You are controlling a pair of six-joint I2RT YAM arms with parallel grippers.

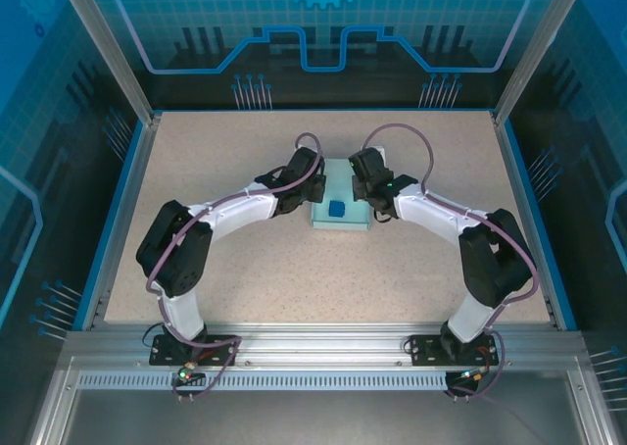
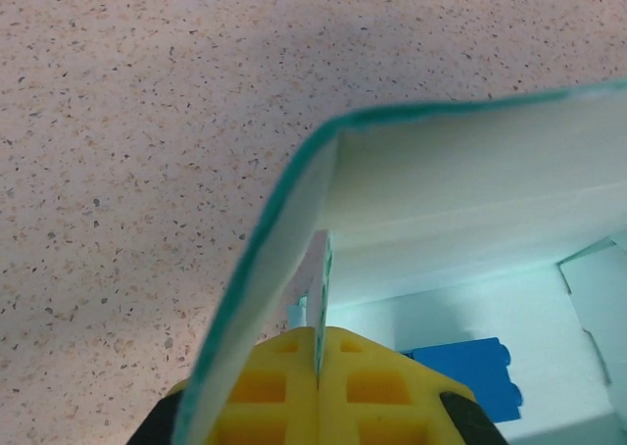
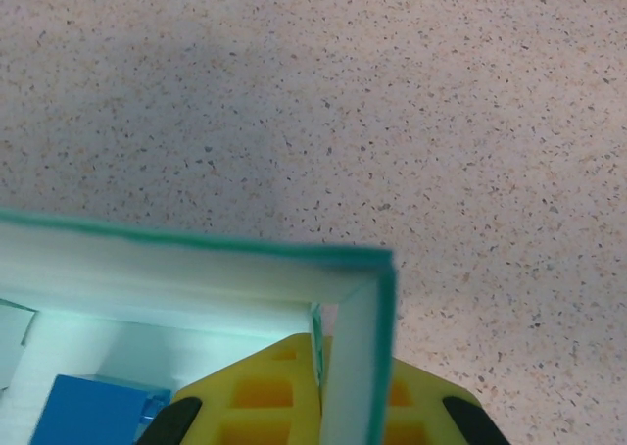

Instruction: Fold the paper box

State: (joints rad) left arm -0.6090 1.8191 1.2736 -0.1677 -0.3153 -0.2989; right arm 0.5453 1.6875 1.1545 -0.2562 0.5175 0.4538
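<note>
Found the paper box just above centre of the top view on the counter, blue cube inside, left pincer pinching its left-side flap, right pincer pinching its right-side flap.

One paper box and one blue block — a single item of each. Two arms, the left arm and the right arm; two pincers, the left pincer and the right pincer. One speckled bench carries them all.
</note>
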